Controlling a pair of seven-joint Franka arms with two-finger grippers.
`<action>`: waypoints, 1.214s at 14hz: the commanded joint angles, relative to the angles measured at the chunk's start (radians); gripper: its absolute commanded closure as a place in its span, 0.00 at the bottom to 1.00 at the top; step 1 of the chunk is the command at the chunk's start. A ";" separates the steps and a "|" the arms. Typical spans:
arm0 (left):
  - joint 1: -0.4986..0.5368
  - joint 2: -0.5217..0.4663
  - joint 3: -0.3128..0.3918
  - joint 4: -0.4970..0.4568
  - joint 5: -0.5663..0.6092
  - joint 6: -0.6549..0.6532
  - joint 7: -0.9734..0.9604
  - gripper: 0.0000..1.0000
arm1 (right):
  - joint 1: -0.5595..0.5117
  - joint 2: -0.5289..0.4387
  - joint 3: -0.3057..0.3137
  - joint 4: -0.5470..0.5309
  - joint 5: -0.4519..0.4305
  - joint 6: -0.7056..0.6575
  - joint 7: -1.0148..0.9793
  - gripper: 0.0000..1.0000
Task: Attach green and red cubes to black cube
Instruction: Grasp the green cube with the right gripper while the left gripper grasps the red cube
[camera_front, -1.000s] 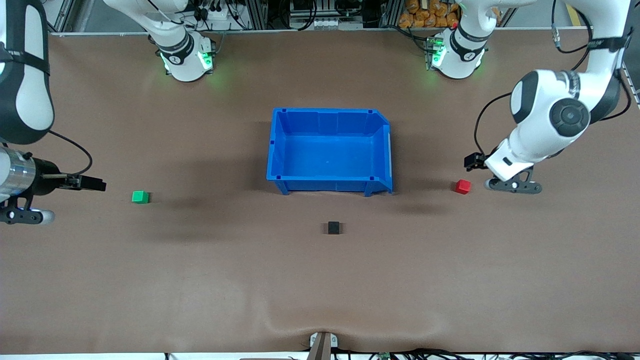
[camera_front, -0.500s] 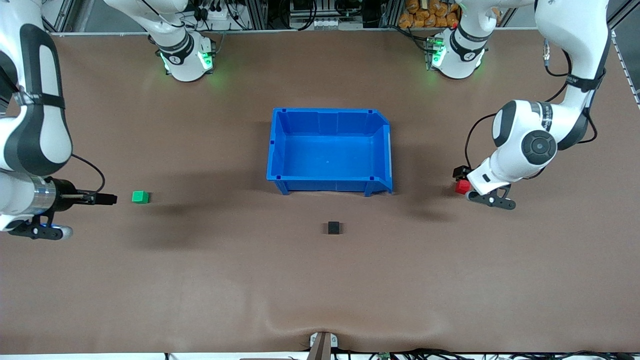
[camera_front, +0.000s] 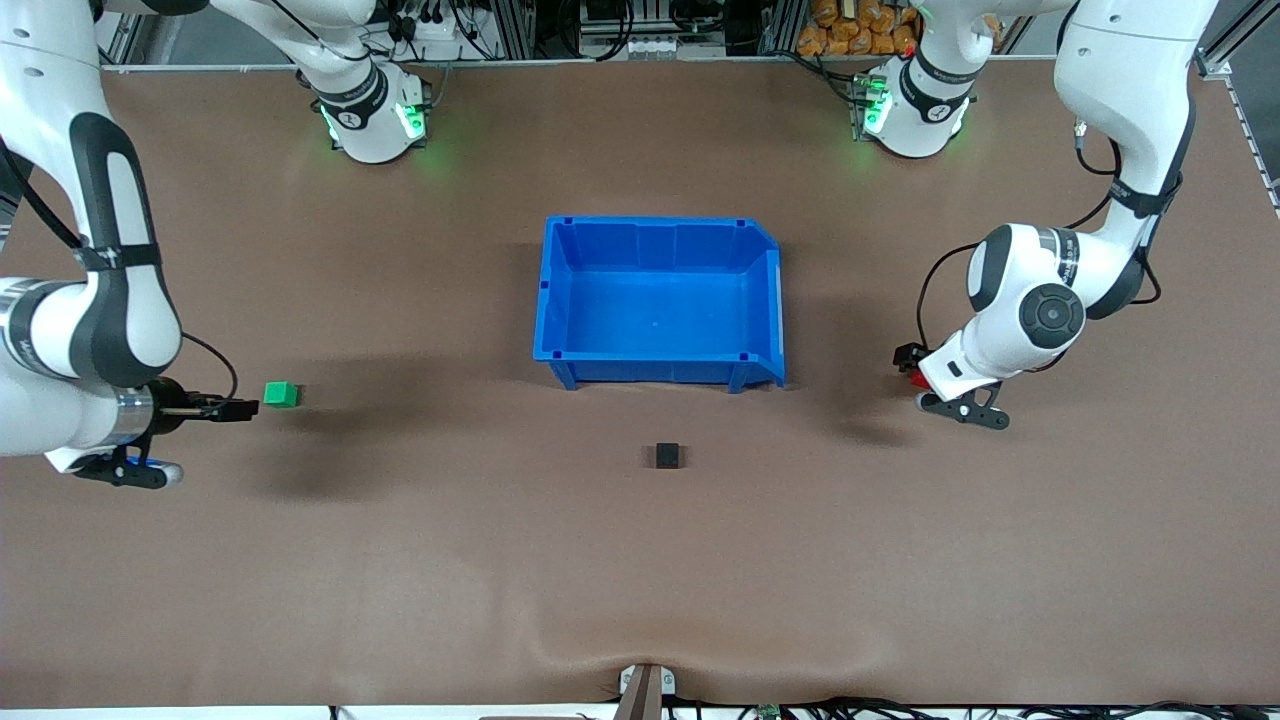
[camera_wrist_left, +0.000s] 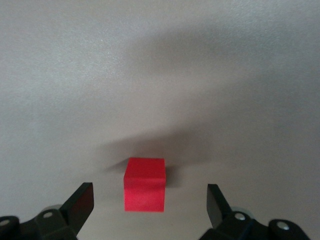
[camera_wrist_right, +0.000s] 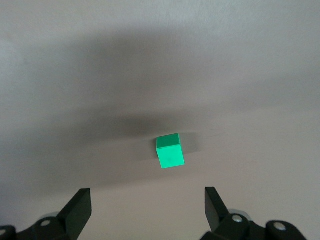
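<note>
Gripping: nothing was held by either gripper; both cubes at the table's ends lay loose on the table.
Landmark: the bin, blue and open-topped, stood at mid-table.
Black cube: lay on the table just nearer the front camera than the bin, apart from it, with no gripper near.
Green cube: sat well away from the bin toward the right arm's end of the table, about level with the bin's near wall; seen in the right wrist view as resting flat, one corner turned slightly.
Red cube: sat away from the bin toward the left arm's end, mostly hidden under the left arm's wrist in the front view; plain in the left wrist view.
Right gripper: fingers spread wide, raised well above the table beside the green cube on the side away from the bin, not touching it; the cube lay ahead of the fingertips, not between them.
Left gripper: fingers spread wide, over the red cube; the cube stood between the fingertips with clear gaps on both sides.
</note>
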 joint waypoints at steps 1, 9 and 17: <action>0.020 0.022 -0.002 0.012 0.018 0.011 0.012 0.00 | -0.015 0.021 0.012 -0.025 0.009 0.022 0.002 0.00; 0.015 0.060 -0.002 0.028 0.038 0.012 -0.003 0.03 | -0.035 0.130 0.012 -0.034 -0.005 0.104 -0.078 0.00; 0.006 0.060 -0.004 0.022 0.038 -0.003 -0.062 1.00 | -0.037 0.135 0.011 -0.104 -0.008 0.137 -0.110 0.36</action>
